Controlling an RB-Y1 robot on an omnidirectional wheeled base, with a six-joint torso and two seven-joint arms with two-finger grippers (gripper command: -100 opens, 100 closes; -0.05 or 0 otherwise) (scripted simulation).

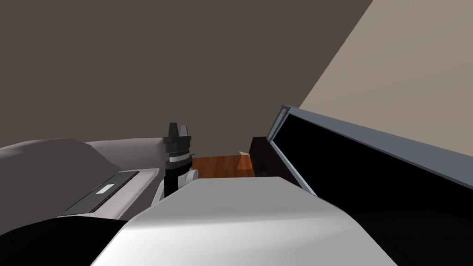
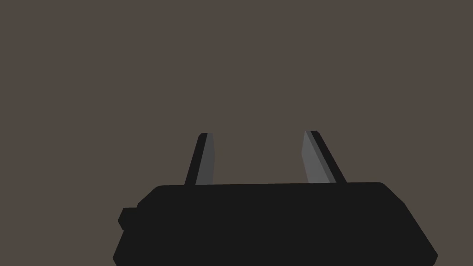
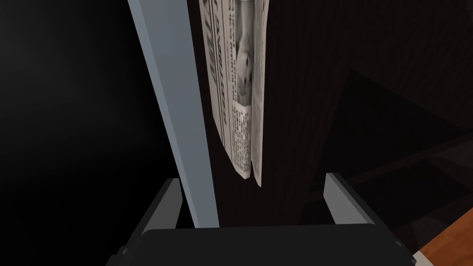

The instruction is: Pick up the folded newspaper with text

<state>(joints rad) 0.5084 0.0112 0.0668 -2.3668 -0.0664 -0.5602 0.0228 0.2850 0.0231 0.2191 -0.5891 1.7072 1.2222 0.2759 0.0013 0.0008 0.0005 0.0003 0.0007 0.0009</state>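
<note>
Right end effector (image 3: 254, 181) wide open, empty; it should advance centred on the folded newspaper (image 3: 231, 92), clear of the grey frame (image 3: 168, 92).

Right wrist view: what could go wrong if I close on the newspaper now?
The grey-blue bar passes inside one finger of the open right gripper, so closing could clamp it with the folded black-and-white printed newspaper. The paper lies thin against a dark surface; the fingers might slide over it.
</note>
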